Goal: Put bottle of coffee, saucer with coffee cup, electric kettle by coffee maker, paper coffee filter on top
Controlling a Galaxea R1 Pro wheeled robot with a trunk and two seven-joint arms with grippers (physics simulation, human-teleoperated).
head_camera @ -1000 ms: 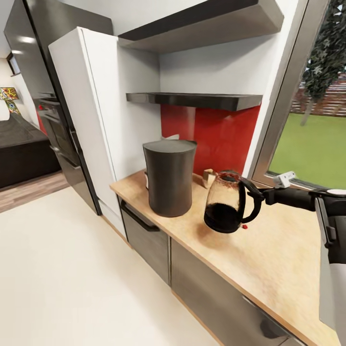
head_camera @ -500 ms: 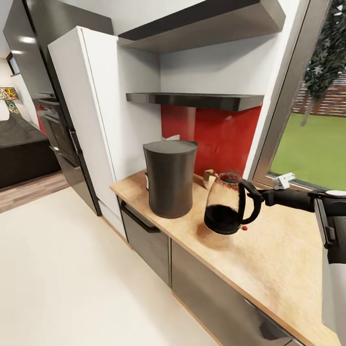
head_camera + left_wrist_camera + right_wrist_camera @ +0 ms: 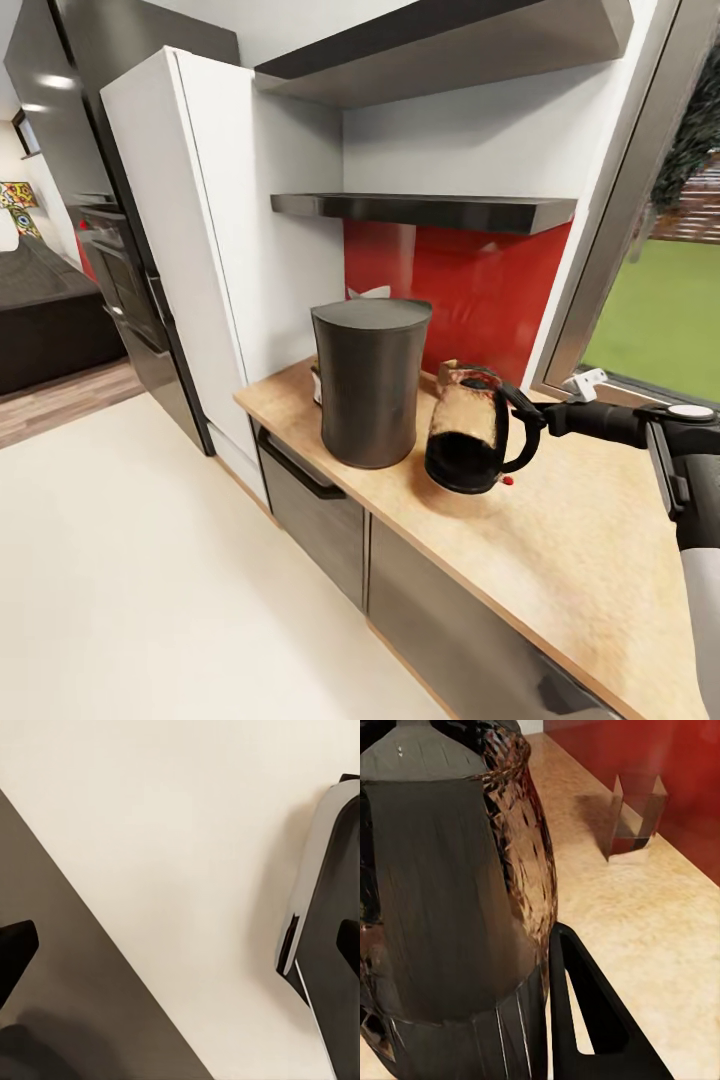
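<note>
Floor (image 3: 120, 560), pale cream, nearest; glossy dark-grey cabinet fronts (image 3: 310, 500) run under the bench (image 3: 590, 560), a long light wood-grain top. Right arm comes in from the right side, low over the bench, w/ the right hand (image 3: 535, 415) at the black loop handle of the electric kettle (image 3: 468, 428). Fingers look clamped on that handle, tho the exact grip is small and dark in the head view. Kettle sits tilted, its black base at or just above the wood; can't tell which. Right wrist view has the kettle's glass body (image 3: 450, 892) up close, handle beside it.

Coffee maker (image 3: 370, 380) stands just beside the kettle, dark-grey and upright on the bench, nr the white tall cabinet. Something small and tan peeks out behind the kettle; too hidden to name. Further back, red backsplash, then the kitchen shelf (image 3: 430, 210), thin and black.

Left hand (image 3: 180, 945): dark fingertips at both edges of the left wrist view, spread wide, nothing between them, floor beyond.
</note>
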